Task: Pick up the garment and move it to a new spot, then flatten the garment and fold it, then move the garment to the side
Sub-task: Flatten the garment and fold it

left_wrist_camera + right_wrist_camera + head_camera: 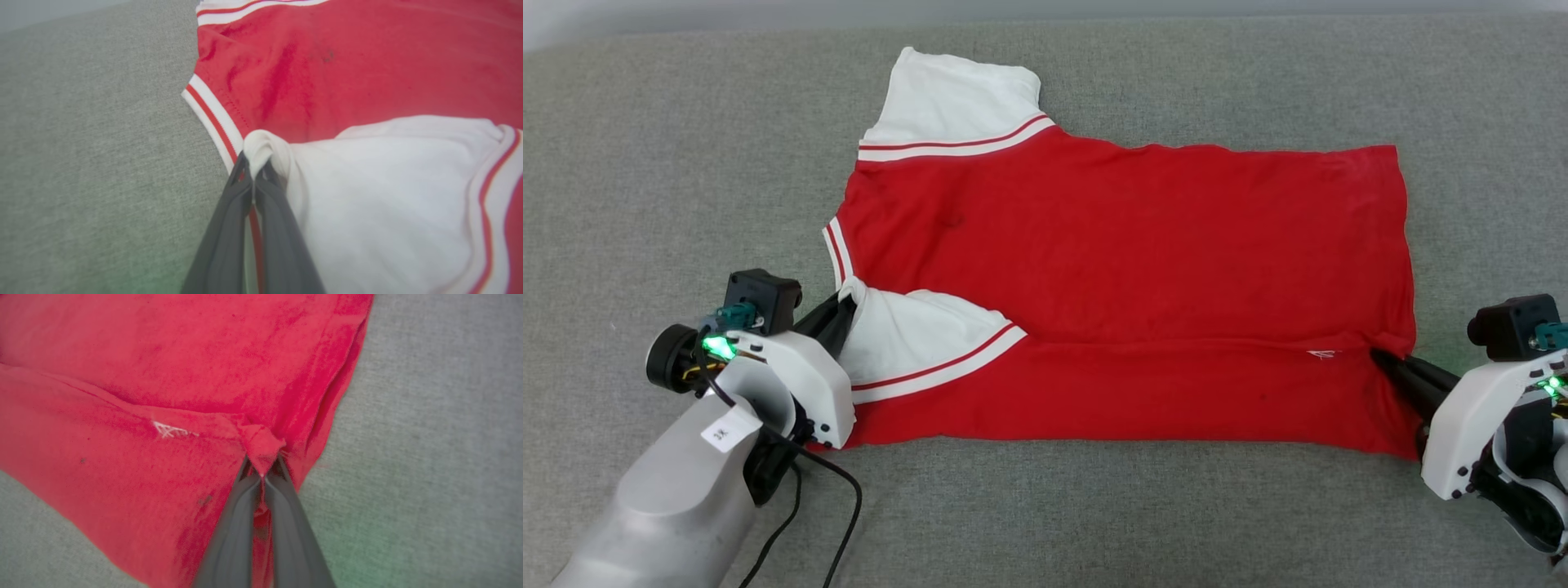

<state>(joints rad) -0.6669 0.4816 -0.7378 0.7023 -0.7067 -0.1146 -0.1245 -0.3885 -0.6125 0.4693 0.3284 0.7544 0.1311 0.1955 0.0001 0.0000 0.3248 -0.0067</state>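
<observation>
Two claws were clamped on the garment (pixel 1111 245), one at each end of its near, folded-over strip. The left claw (pixel 845 306) reached in from the near-left corner of the grey fabric surface (pixel 686 163). Its pale forearm (pixel 678 498) angled up from that corner, a black cable (pixel 841 506) trailing beside it, and its dark fingers pointed toward the collar end. The right claw (pixel 1380 359) came in low from the right edge, fingers aimed leftward at the hem end.

The head view gave the whole layout. The red shirt lay flat across the middle of the surface, collar toward the left edge and hem toward the right. One white sleeve (pixel 952 94) was spread toward the far edge, and the other sleeve (pixel 907 343) was turned in over the red body.

The left wrist view showed the grip itself. The left claw (pixel 253 179) had its fingers together on a small bunch of white sleeve cloth, just beside the striped collar trim (pixel 212 118).

The right wrist view showed the right claw (pixel 262 475) pinching a puckered red corner of the garment (pixel 163 355). Near that corner sat a small patch of white stitching (pixel 171 430), and bare surface (pixel 429 416) lay to the right.
</observation>
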